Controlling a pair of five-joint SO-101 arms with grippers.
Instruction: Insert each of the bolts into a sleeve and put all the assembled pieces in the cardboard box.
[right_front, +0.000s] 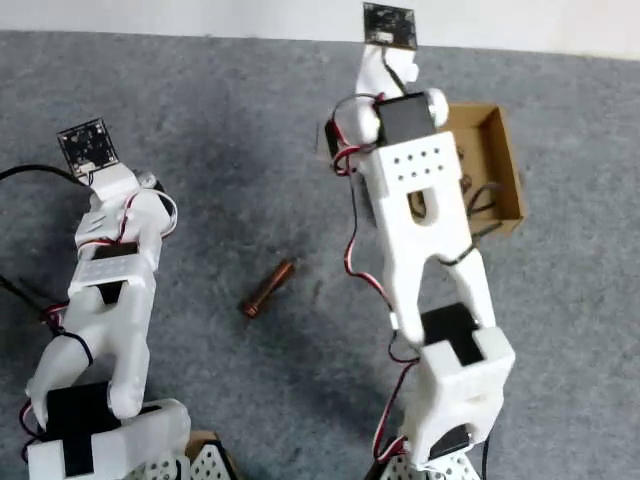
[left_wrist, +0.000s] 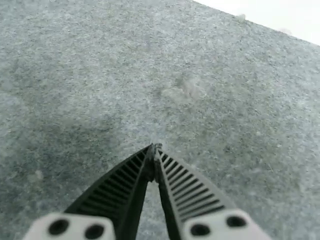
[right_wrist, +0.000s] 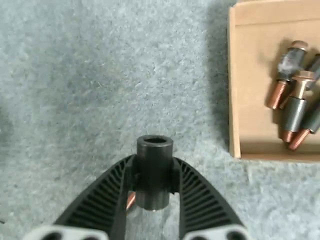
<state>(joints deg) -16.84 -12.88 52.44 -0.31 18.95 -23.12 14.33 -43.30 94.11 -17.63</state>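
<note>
Left tool (left_wrist: 155, 149): pressed together, tips meeting, over grey table (left_wrist: 75, 75). Right tool (right_wrist: 154, 164): pinching black sleeve (right_wrist: 155, 175), held upright with open bore at top, near cardboard box (right_wrist: 234, 80). Box placed toward the table's far edge, right of centre; inside, several assembled pieces (right_wrist: 295, 112), dark sleeves on copper-coloured bolts. Bolt (right_front: 269, 288): loose, copper-coloured, lying flat near the table's middle, between the two arms, well apart from the box.
</note>
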